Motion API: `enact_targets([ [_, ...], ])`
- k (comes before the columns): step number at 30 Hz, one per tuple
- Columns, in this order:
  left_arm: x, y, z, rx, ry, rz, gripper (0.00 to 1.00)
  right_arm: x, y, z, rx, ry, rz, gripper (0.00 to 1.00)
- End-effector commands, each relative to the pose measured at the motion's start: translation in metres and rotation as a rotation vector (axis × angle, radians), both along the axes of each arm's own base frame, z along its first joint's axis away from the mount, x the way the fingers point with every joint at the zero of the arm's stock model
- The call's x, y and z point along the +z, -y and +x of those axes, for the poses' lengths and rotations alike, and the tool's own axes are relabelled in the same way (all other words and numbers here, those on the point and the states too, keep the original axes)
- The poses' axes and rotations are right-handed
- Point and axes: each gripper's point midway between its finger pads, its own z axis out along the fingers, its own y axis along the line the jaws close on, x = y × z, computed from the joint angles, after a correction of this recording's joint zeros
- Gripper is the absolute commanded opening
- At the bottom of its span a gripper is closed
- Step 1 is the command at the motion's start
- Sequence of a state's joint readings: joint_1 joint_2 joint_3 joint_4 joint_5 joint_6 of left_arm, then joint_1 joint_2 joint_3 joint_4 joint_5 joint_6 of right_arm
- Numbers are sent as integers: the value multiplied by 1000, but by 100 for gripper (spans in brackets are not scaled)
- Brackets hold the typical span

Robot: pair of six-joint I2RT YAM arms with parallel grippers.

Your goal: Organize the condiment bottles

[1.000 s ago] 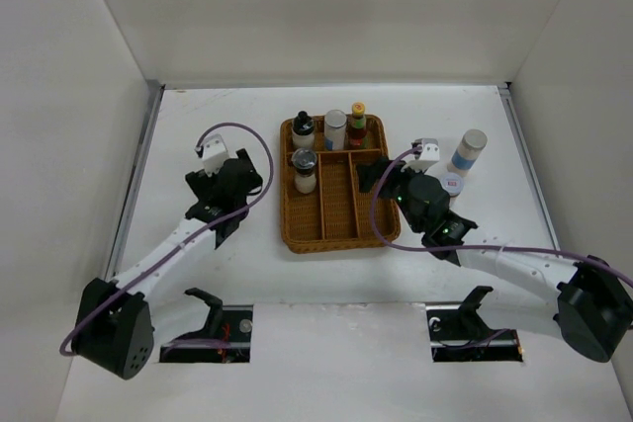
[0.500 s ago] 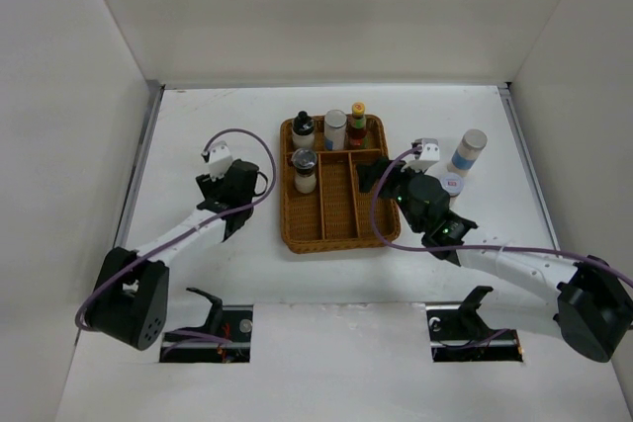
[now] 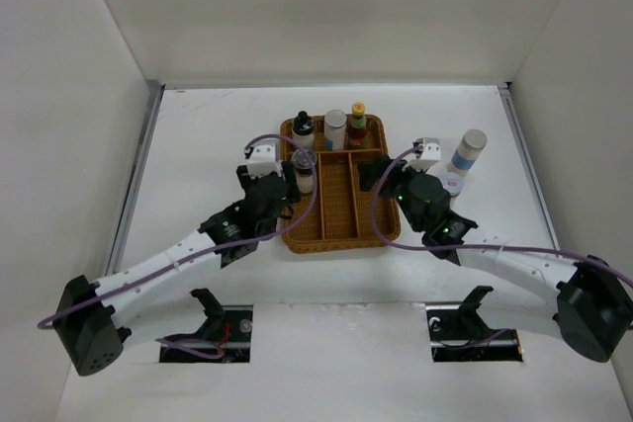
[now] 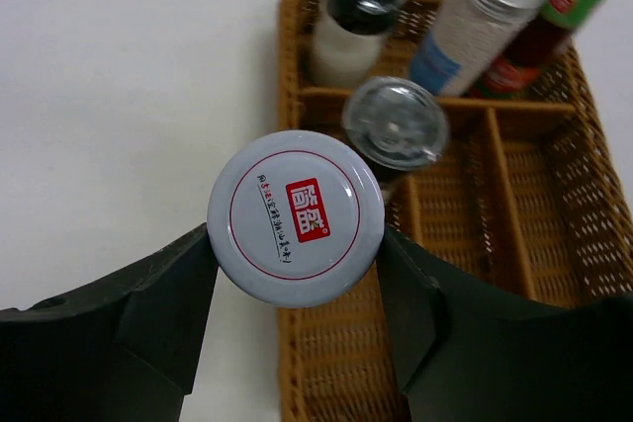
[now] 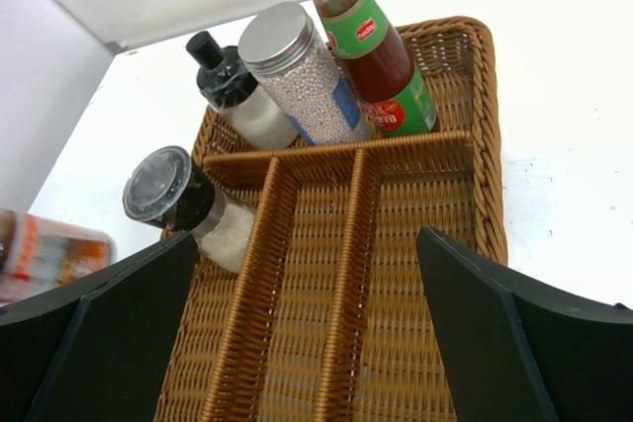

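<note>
The condiment bottles sit in three places. Our left gripper is clamped on a white-capped jar, holding it at the left edge of the wicker tray. Our right gripper is spread wide and empty over the tray's long slots. In the back compartment we see a black-capped bottle, a silver-lidded bottle and a red yellow-capped bottle. A grey-lidded jar stands in the left slot. On the table, right of the tray, stand a blue-labelled bottle and a small white-capped jar
</note>
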State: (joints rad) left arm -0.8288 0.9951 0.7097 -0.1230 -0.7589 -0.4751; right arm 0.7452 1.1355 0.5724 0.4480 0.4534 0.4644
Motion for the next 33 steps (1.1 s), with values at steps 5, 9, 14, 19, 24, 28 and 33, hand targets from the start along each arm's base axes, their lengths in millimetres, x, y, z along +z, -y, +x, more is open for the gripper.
enact_targets([
  [5,6,67,7,-140,35,-32,33,34,23,-1,-71,87,64,100],
  [9,-26,76,13,-155,1,9,34,37,42,-6,-135,85,51,100],
  [14,-62,76,14,-153,-34,61,48,3,105,-7,-374,-24,-84,100],
  [19,-62,73,12,-162,-3,16,75,-33,163,-20,-567,-157,-190,100],
  [24,-26,72,12,-182,92,-103,100,-56,193,-12,-641,-261,-240,100],
  [28,9,60,7,-164,217,-228,100,-62,192,7,-607,-295,-258,100],
  [33,11,42,4,-129,282,-293,100,-69,209,25,-667,-332,-286,100],
])
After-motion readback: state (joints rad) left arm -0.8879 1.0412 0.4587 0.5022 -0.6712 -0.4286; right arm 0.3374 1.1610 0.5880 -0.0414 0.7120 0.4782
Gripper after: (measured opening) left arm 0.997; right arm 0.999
